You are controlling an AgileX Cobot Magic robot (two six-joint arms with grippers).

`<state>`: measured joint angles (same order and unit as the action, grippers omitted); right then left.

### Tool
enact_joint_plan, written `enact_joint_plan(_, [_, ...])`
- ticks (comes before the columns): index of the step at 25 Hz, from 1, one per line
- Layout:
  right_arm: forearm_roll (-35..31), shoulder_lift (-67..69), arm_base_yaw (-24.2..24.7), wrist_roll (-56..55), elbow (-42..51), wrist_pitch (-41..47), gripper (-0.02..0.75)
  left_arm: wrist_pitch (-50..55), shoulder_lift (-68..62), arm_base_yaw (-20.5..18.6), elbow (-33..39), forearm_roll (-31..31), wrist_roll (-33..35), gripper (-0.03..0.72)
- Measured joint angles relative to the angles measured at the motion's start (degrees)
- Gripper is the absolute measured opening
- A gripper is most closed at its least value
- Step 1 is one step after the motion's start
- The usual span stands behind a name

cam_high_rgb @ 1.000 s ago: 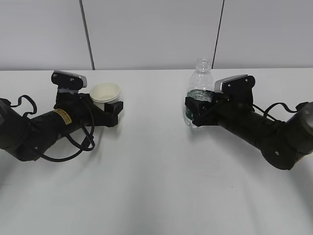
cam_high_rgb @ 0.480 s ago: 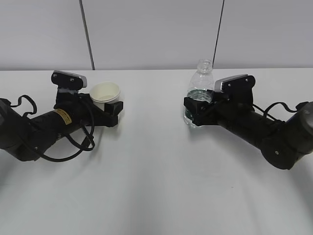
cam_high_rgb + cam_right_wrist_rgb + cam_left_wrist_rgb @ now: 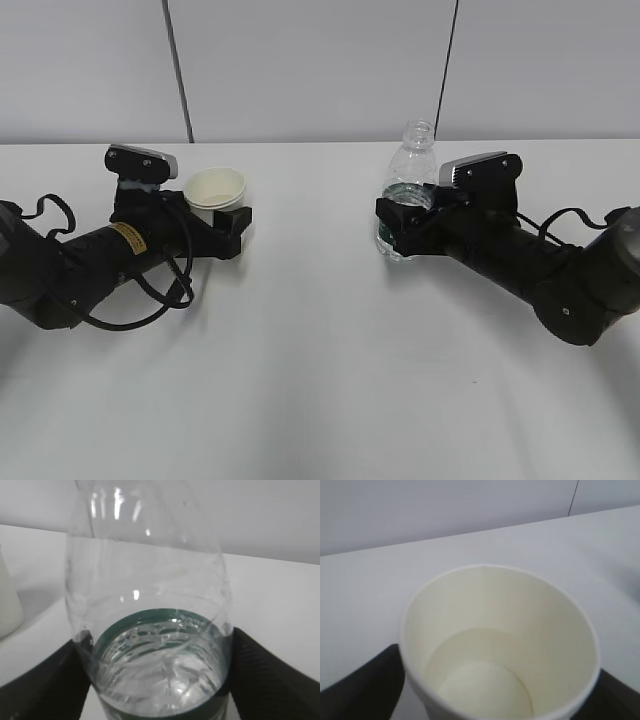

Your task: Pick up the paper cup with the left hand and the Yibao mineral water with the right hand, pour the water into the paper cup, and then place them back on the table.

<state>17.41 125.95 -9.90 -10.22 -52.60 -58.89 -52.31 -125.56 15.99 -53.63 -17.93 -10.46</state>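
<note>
Between the paper cup (image 3: pixel 216 190) toward the bench's (image 3: pixel 320 380) left edge and the Yibao mineral water (image 3: pixel 408 190) right of centre, the bench lies bare. The front edge is open too. Each arm blocks its own side, low along the surface.

Empty paper cup (image 3: pixel 500 645) upright between two black fingers (image 3: pixel 362 685), white table (image 3: pixel 370 585) behind
</note>
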Motion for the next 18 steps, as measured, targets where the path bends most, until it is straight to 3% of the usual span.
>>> enact_joint_plan(13, [0.63,0.00,0.00,-0.40,0.00,0.00,0.589,0.00,0.00,0.00,0.00,0.00,0.00,0.569])
enact_joint_plan(18, [1.80,0.00,0.00,-2.67,0.00,-0.11,0.635,0.00,0.00,0.00,0.00,0.00,0.00,0.569])
